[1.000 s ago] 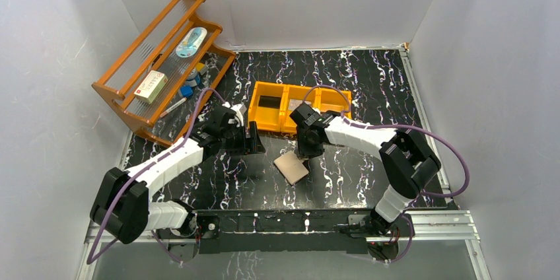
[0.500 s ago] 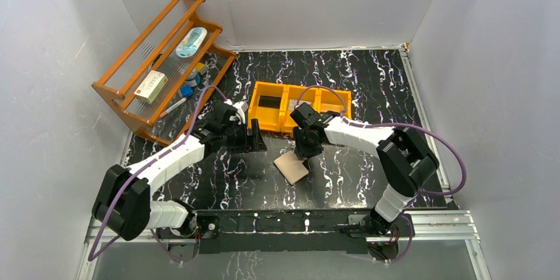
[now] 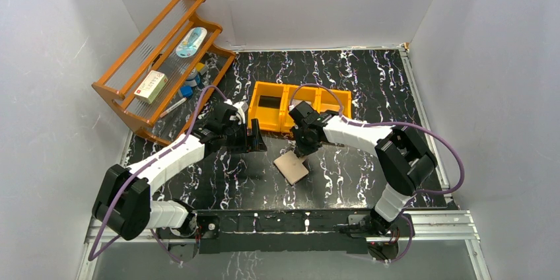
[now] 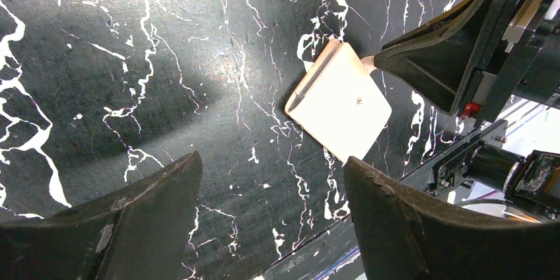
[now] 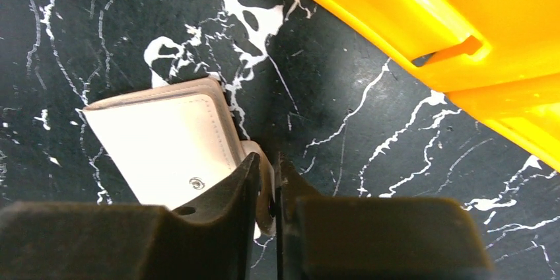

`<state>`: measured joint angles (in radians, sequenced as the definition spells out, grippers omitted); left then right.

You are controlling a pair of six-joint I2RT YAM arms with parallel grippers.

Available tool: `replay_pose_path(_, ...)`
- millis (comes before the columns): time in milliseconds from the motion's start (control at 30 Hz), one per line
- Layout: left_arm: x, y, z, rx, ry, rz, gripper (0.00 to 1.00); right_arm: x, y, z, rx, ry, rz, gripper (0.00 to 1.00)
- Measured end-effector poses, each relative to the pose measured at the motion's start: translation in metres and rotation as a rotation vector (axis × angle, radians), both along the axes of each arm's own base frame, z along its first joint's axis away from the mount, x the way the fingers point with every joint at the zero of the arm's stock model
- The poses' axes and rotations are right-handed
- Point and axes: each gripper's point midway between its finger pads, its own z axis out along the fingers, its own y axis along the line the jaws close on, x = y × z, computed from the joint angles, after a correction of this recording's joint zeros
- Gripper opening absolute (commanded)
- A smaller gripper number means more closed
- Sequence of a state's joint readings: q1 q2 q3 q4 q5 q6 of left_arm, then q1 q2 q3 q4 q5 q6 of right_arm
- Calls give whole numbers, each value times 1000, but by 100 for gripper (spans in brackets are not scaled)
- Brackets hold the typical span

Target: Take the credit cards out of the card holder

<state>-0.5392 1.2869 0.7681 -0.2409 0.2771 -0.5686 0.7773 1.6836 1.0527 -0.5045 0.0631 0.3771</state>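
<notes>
Our right fingers [image 5: 221, 210] pinch the closing tab [image 5: 263, 164] of the card holder [image 5: 158, 141]; we should peel gently, lowering our wide-open left fingers [image 4: 403, 220] to pin it

Bright even light, soft shadows, sharp focus

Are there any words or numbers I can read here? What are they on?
Nothing can be read for sure.
White box on the wooden rack: label with red marks, too small to read.
Blue oval pack on the rack: print too blurred.
Card holder: no writing, only a small stud.
Orange tray: no writing seen.
</notes>
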Motion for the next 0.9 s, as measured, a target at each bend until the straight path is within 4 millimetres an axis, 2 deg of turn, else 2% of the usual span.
replay_pose_path(167, 4, -2, 3, -2, -4, 0, 78, 0, 5, 5, 29, -9, 11, 9)
replay_pose_path(233, 5, -3, 4, -4, -8, 0, 78, 1, 6, 10, 45, -18, 3, 3)
replay_pose_path(300, 5, -3, 5, -4, -9, 0, 78, 1, 7, 18, 70, -32, -5, 2)
replay_pose_path(433, 6, -1, 4, 5, -12, 8, 78, -3, 12, 41, 154, -57, -33, 2)
replay_pose_path(667, 12, 13, 8, 58, -45, 79, 80, -9, 34, 86, 379, -97, -53, 2)
replay_pose_path(900, 16, 22, 17, 76, -82, 135, 81, -14, 61, 87, 502, -25, -41, 2)
